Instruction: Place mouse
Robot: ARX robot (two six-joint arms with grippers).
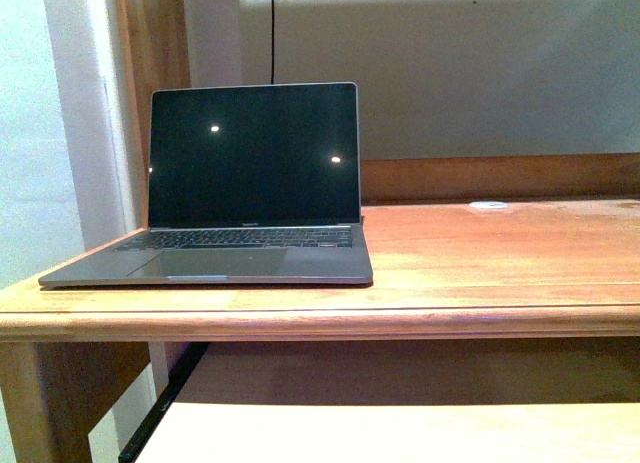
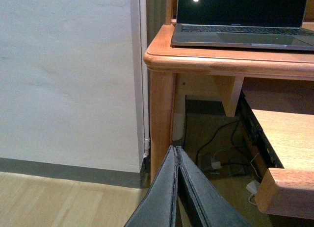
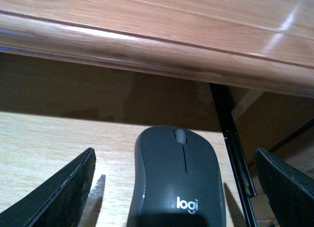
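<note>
Worktop point(image 1: 500, 253): is carrying the laptop at its left end. The broad stretch to the right of the laptop is showing only wood and a small disc at the back.
Shelf point(image 1: 400, 433): is sitting under the worktop, pale wood, and the mouse is lying on it.
Laptop point(image 1: 255, 183): is standing open with a dark screen, its front edge close to the worktop's rim.
Right gripper point(image 3: 174, 151): is hanging low over the shelf with its jaws spread wide, one on each side of the mouse. Neither is touching it.
Left gripper point(image 2: 177, 153): is waiting beside the worktop's left leg, jaws pressed together, gripping nothing.
Mouse point(image 3: 176, 188): is lying flat on the shelf just under the worktop's front edge, between the right jaws. It is not showing in the front view.
Disc point(image 1: 490, 205): is resting far back on the worktop, white, well apart from the laptop.
Done: seemingly only the approach, since the right jaws are bracketing the mouse.
Left: if the worktop is the goal, as seems likely, the grip, the lift and the set-down beside the laptop are all waiting.
</note>
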